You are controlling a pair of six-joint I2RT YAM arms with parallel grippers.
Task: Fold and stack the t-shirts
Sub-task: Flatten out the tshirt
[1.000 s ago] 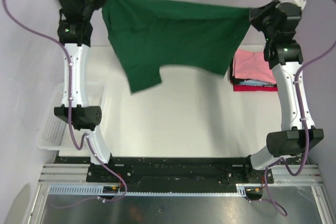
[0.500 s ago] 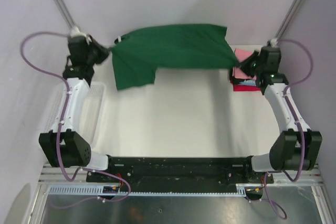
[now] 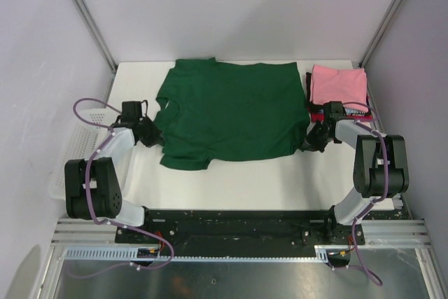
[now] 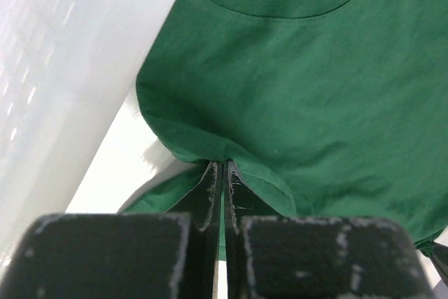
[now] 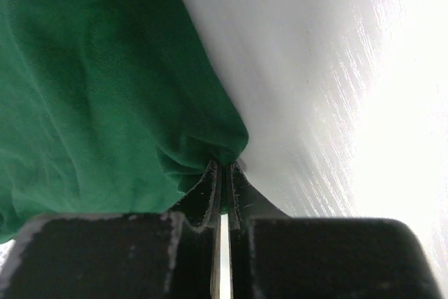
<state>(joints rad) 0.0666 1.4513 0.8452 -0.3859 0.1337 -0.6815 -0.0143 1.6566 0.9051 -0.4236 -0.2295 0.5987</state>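
Your green shirt [image 3: 227, 113] lies spread flat on the table [image 3: 238, 180], roughly in the middle and toward the far side. Its collar points left and its hem right. One short sleeve reaches toward the near edge on the left.

Your left gripper [image 3: 155, 136] sits low at the shirt's left edge, just beside the collar. In the left wrist view the two fingers are pressed together with a fold of green cloth pinched between their tips, so it is grasping the shirt. The white basket [image 3: 78, 146] stands beneath that arm, apart from the shirt.

Your right gripper [image 3: 310, 139] is down at the shirt's right edge, near its near corner. The right wrist view shows its fingers clenched on a bunched corner of the green cloth, with bare table beside it.

The pink shirt [image 3: 339, 85] lies folded in the far right corner, just beside the green shirt's right edge. A red shirt [image 3: 315, 107] shows under its near edge. Your right arm crosses the near edge of those folded shirts.
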